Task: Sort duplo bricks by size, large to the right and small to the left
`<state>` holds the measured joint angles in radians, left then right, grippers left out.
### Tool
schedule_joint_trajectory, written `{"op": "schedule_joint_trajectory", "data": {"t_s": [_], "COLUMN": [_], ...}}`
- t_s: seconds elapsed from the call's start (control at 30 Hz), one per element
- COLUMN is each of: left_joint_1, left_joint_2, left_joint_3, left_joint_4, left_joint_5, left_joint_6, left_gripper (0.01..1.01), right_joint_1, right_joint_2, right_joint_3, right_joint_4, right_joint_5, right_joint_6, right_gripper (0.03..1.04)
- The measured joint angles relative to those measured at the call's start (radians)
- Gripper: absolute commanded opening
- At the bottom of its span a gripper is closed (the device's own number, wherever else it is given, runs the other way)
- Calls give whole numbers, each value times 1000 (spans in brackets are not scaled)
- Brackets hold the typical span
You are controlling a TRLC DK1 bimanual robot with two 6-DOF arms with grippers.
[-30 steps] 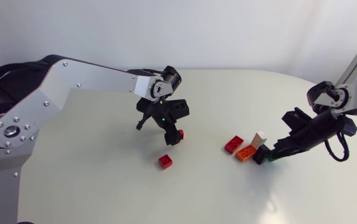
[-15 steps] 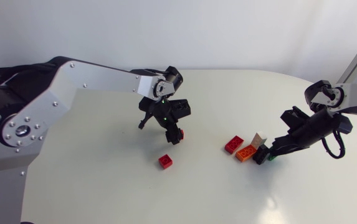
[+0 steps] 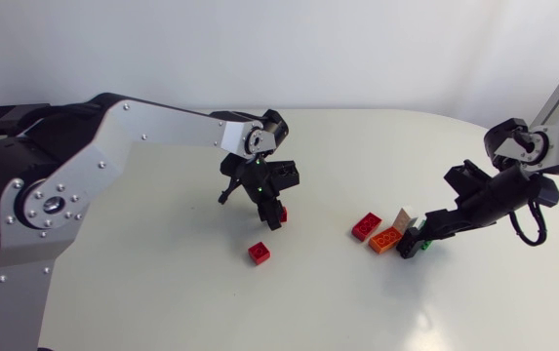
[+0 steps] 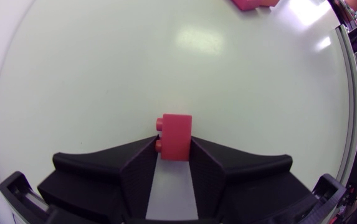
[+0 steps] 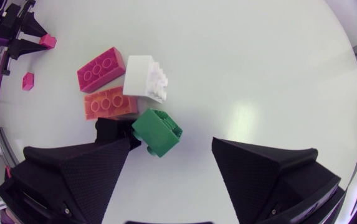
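My left gripper (image 3: 271, 211) is shut on a small red brick (image 3: 281, 212) near the table's middle; in the left wrist view that brick (image 4: 176, 136) sits clamped between the fingers of the gripper (image 4: 174, 154). A second small red brick (image 3: 259, 253) lies just in front of it. To the right lie a large red brick (image 3: 363, 226), an orange brick (image 3: 386, 240) and a white brick (image 3: 405, 216). My right gripper (image 5: 172, 163) stands open over a green brick (image 5: 157, 132), which rests by one finger, next to the orange brick (image 5: 109, 102) and the white brick (image 5: 144, 78).
The large red brick (image 5: 101, 68) lies beyond the orange one in the right wrist view. Bare tabletop (image 3: 162, 263) spreads to the left of my left gripper, and more (image 3: 494, 292) to the right of my right gripper.
My left gripper has shut on the small red brick. My right gripper has opened and let go of the green brick beside the orange one.
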<state>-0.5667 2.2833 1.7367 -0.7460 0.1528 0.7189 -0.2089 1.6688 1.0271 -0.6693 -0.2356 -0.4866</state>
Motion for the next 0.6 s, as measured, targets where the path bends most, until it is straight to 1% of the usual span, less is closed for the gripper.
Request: {"op": "schedule_joint_trajectory", "data": {"t_s": [0.1, 0.2, 0.3, 0.47, 0.6], "left_joint_1": [0, 0, 0, 0, 0], "left_joint_2": [-2, -23, -76, -192, -276], "left_joint_3": [-2, -38, -124, -312, -433], "left_joint_4": [0, 9, 31, 73, 90], "left_joint_5": [3, 8, 9, 9, 9], "left_joint_6": [0, 3, 4, 7, 14], "left_gripper": [248, 249, 249, 249, 249], "right_joint_1": [-5, -7, -9, -9, 6], "right_joint_2": [-23, -42, -67, -122, -160], "right_joint_3": [-6, -16, -26, -26, -26], "right_joint_4": [0, 0, 0, 0, -2], "right_joint_5": [0, 0, 0, 0, 1], "right_joint_6": [0, 0, 0, 0, 16], "right_gripper": [993, 993, 993, 993, 993]}}
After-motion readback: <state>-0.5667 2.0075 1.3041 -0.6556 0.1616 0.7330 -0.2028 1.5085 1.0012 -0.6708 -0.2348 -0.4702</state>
